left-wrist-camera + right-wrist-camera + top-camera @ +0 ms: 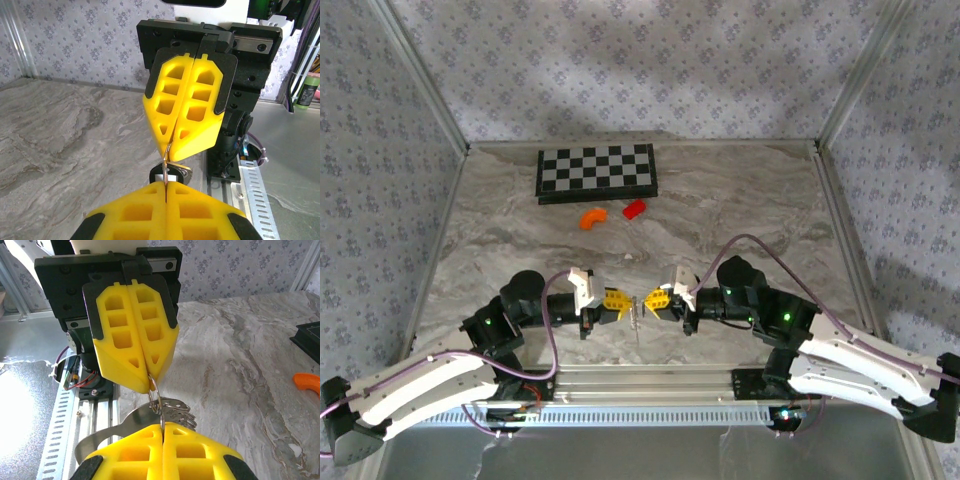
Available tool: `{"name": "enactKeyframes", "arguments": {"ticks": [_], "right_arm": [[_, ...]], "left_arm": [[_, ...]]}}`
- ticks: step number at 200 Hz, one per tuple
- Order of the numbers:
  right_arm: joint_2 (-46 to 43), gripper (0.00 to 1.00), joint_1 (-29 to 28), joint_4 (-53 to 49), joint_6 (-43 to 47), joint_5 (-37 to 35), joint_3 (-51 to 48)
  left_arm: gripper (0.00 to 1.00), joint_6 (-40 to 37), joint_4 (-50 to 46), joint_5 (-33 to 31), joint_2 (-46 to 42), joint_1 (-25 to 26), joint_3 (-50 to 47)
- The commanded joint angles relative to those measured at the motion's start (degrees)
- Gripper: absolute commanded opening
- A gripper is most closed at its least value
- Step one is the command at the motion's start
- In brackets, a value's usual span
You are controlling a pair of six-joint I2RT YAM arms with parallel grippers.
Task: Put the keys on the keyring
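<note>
Keyring thin shiny silvery metal; yellow fingers matt moulded plastic; table smooth, marble-look

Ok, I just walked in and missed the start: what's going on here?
Two robot arms meet tip to tip by the near edge of the table. The left gripper and the right gripper are both shut, pinching the thin keyring between them. The keys hang right at the loop; whether they are threaded on is hard to tell. The checkerboard sits far back.
</note>
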State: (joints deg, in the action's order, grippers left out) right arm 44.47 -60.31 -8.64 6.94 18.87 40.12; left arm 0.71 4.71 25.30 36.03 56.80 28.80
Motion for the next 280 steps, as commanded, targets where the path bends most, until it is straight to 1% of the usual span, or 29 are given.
{"name": "enactKeyframes", "arguments": {"ticks": [1, 108, 153, 280], "right_arm": [[0.0, 0.0, -0.41, -0.46, 0.62, 0.73, 1.89], [0.72, 0.0, -0.48, 0.2, 0.46, 1.41, 2.02], [0.08, 0.0, -0.44, -0.81, 0.36, 1.25, 2.01], [0.76, 0.0, -0.2, -2.18, -0.79, 1.74, 3.29]], "left_arm": [[0.0, 0.08, 1.53, 0.19, -0.96, 0.51, 2.4], [0.0, -0.02, 1.71, 0.15, -0.87, 0.6, 2.32], [0.0, -0.54, 1.28, -0.68, -1.23, 0.55, 2.15], [0.0, -0.42, 2.19, -0.45, -1.49, 0.59, 1.53]]}}
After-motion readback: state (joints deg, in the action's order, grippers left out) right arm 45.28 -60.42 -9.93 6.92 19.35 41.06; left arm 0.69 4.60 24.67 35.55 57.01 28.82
